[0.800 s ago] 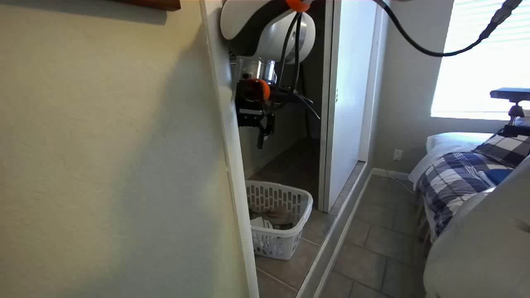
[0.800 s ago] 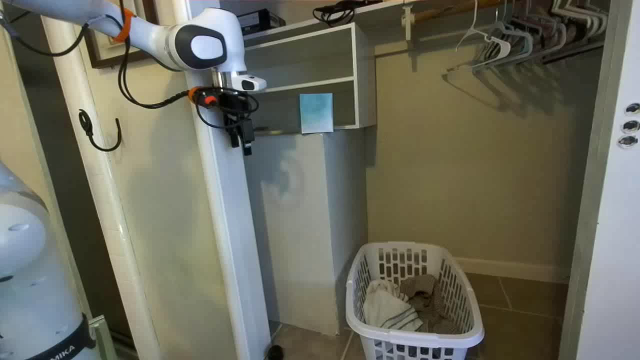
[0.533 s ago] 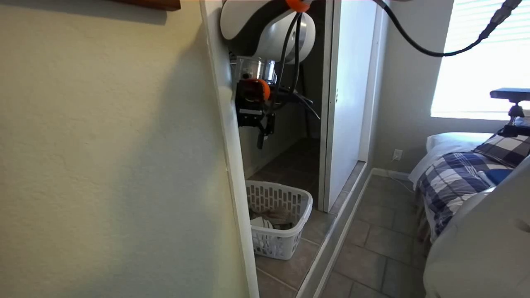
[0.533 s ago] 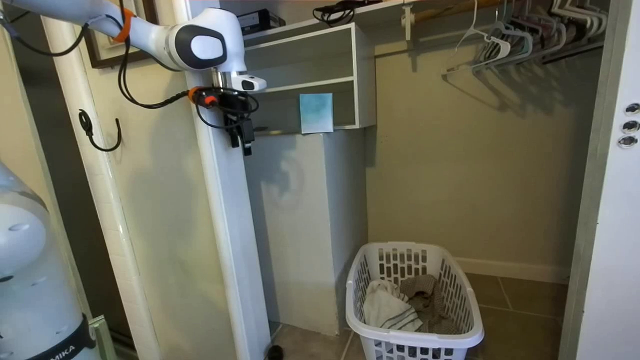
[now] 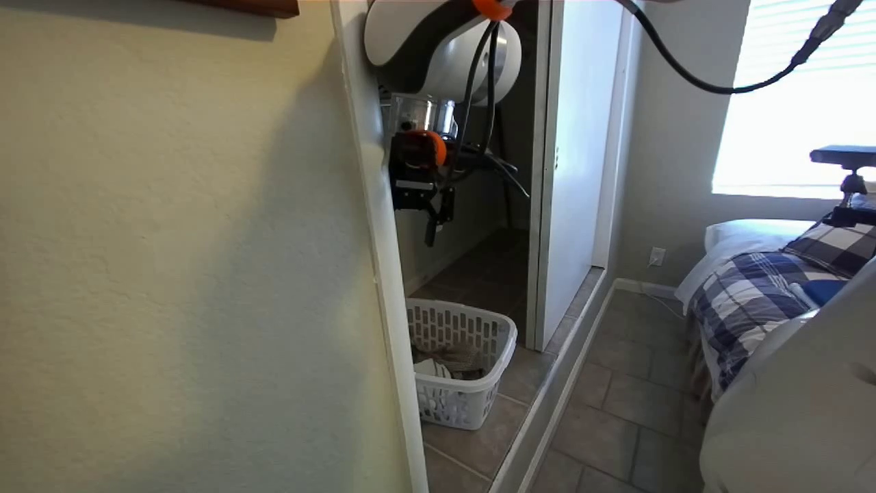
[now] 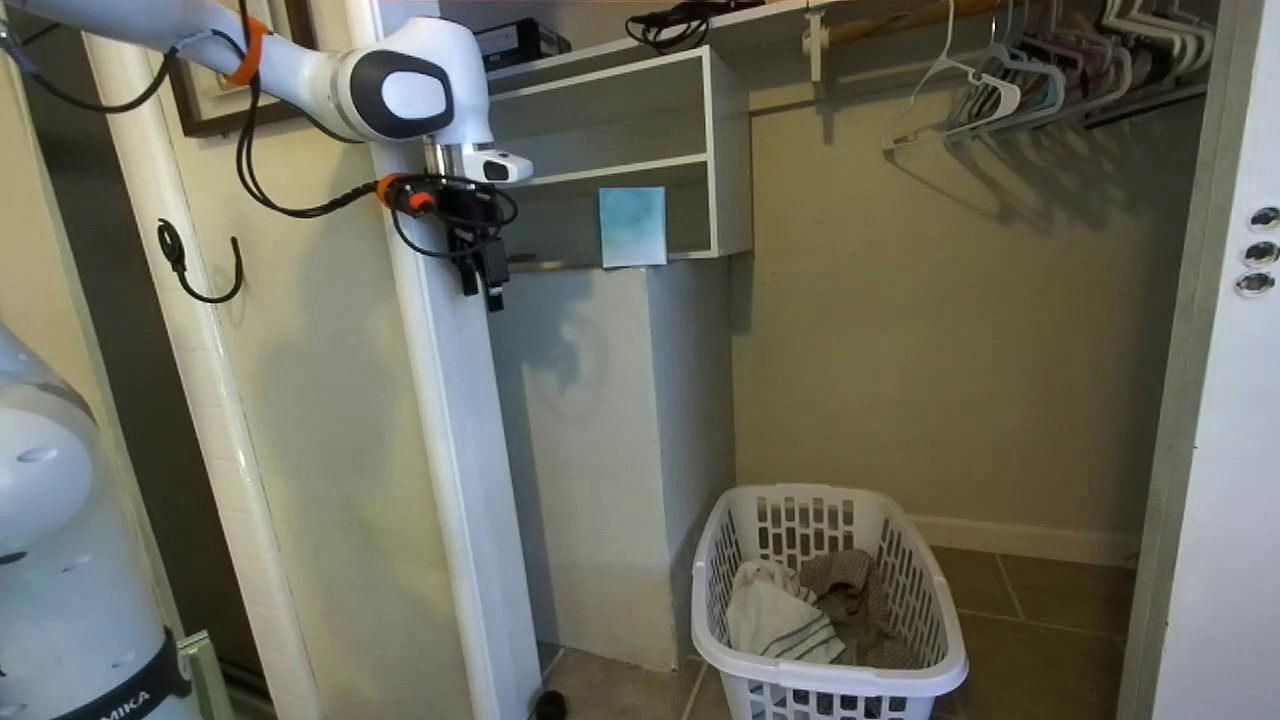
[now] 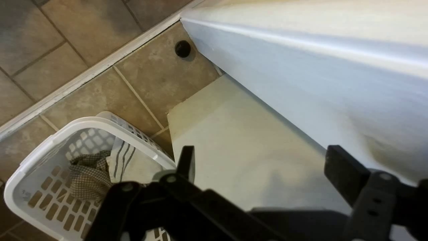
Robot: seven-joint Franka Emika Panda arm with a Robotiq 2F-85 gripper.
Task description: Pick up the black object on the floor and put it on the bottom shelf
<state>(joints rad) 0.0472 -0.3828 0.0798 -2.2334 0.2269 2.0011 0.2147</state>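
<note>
Jaws stand spread with nothing between them, while the black object (image 7: 183, 49) sits on the tiled surface (image 7: 157, 83) just beside the white door frame (image 7: 267, 73), probably light, stiff and slick, so best pinched low across its rounded sides.

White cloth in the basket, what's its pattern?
Dark stripes on the white cloth, clearest in the wrist view.

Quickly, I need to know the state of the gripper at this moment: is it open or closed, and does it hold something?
Gripper: open, jaws well apart in the wrist view, holding nothing.
</note>
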